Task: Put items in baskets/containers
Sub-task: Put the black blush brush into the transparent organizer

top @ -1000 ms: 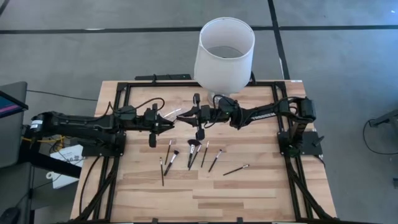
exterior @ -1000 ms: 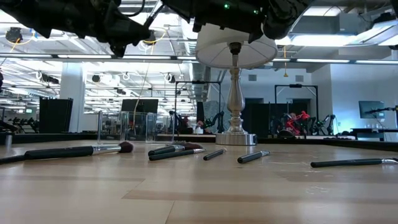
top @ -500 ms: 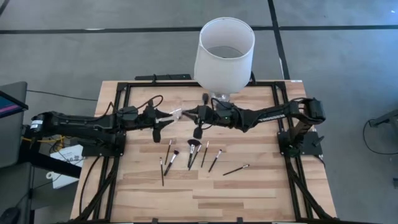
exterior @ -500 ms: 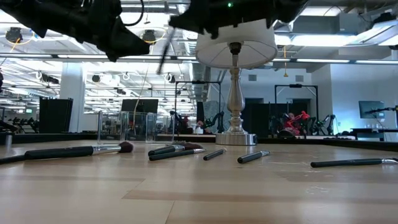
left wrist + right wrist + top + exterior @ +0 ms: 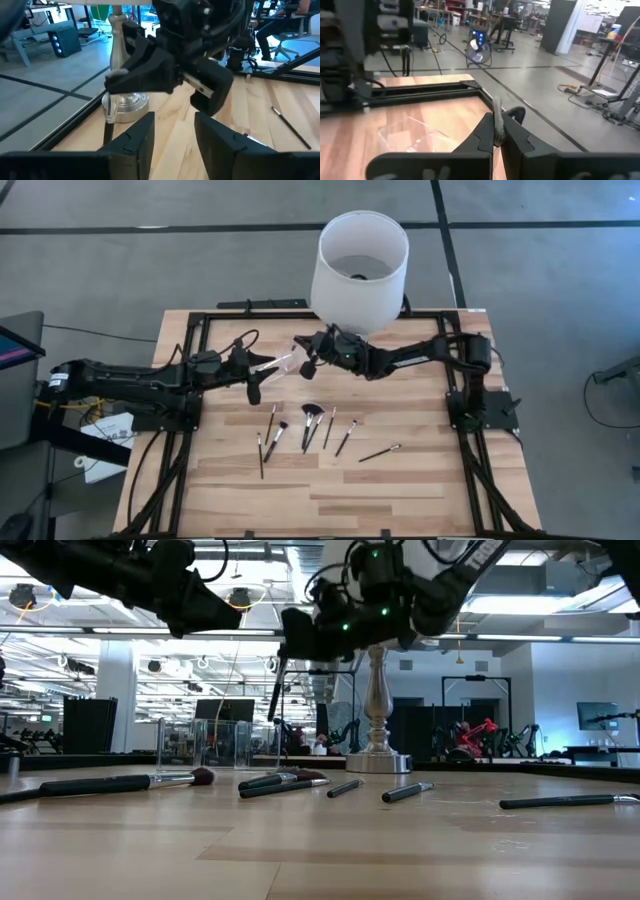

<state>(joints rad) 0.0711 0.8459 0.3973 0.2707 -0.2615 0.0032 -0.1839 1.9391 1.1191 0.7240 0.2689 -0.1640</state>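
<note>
The right claw (image 5: 303,363) sits just left of frame centre in the high view, raised above the tabletop (image 5: 400,480). Its fingers (image 5: 487,131) are clamped on one makeup brush (image 5: 496,116); in the low view this brush (image 5: 276,690) hangs tip-down beneath the claw.

The left claw (image 5: 268,367) sits just left of the right claw, also raised. It is part open and empty. A clear container stands on the tabletop, below the two claws. The right wrist view shows the container on the tabletop, left of the held brush. The container opening cannot be made out.

Judged step: bringing the held brush to the container.

The remaining brushes (image 5: 310,428) lie flat on the tabletop in the lower centre of the high view, well apart from both claws. One carries a fan-shaped head (image 5: 311,411). One single brush (image 5: 379,452) lies apart, to the lower right.

Handling, as judged:
- Brushes: light, stiff, thin, liable to roll. Grip on the handle near mid-length, not on the bristles.
- Pouch: light, slippery film, likely to flex. It stands on the table by itself, with no need for a hold.

The white lampshade (image 5: 361,270) stands at upper centre.
</note>
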